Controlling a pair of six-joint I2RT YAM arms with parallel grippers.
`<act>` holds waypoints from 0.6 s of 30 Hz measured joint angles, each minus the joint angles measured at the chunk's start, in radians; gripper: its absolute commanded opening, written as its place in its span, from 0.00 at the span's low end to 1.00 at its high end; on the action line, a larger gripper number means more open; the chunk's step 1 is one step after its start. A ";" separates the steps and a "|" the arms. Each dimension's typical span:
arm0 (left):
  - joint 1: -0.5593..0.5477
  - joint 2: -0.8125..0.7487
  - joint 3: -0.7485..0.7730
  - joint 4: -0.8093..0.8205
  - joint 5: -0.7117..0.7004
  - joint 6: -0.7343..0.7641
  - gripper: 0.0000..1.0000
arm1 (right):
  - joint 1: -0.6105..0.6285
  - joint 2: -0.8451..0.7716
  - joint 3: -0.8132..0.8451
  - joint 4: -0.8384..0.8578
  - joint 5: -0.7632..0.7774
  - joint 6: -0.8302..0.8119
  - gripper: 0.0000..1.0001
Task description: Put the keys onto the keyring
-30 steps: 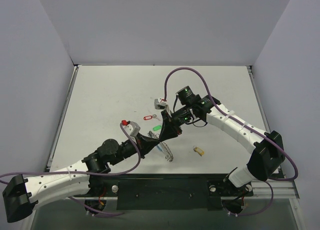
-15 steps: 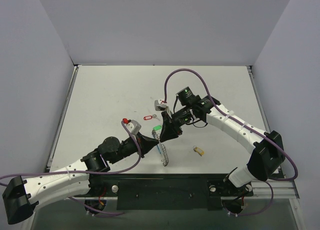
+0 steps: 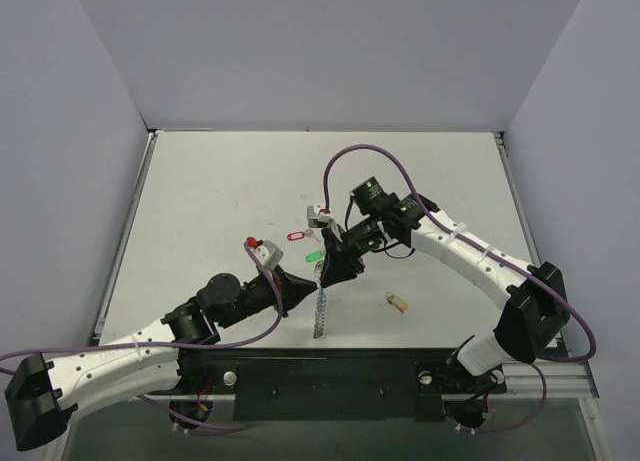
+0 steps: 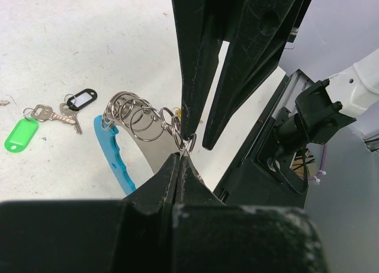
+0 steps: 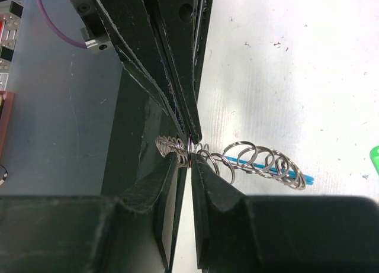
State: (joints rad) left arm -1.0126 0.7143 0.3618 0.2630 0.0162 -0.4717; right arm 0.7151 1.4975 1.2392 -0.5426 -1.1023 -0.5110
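Nothing is threaded yet, so I judge the task barely begun, with every key lying loose on the white surface point(image 3: 200, 201). The left fingers point(image 4: 161, 187) are pressed together on one wire end of the keyring point(image 3: 320, 309). The right fingers point(image 5: 159, 187), nearly closed, stand around a coil at the same spot. The ring hangs between the two arms, toward the near edge. The red-tagged key point(image 3: 296, 235) and green-tagged key point(image 3: 313, 255) lie just far of it, the yellow-tagged key point(image 3: 398, 302) to its right, and the black-tagged key point(image 4: 83, 99) beside the green. Parting the coil and sliding each key on remains.
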 measured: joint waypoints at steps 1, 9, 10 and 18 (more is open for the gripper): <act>0.000 0.000 0.000 0.000 0.000 0.000 0.00 | 0.001 0.000 0.000 0.000 0.002 -0.001 0.12; 0.000 0.000 0.000 0.000 0.000 -0.014 0.00 | 0.011 0.000 0.000 0.000 0.021 -0.007 0.09; 0.000 0.000 0.000 0.000 0.000 -0.015 0.00 | 0.012 0.000 0.000 0.000 0.023 -0.007 0.09; 0.000 0.000 0.000 0.001 0.004 -0.022 0.00 | 0.013 0.000 0.000 0.000 0.026 -0.009 0.00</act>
State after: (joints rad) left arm -1.0126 0.7143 0.3618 0.2642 0.0204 -0.4938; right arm 0.7280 1.4975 1.2392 -0.5430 -1.0763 -0.5198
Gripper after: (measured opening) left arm 0.015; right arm 0.007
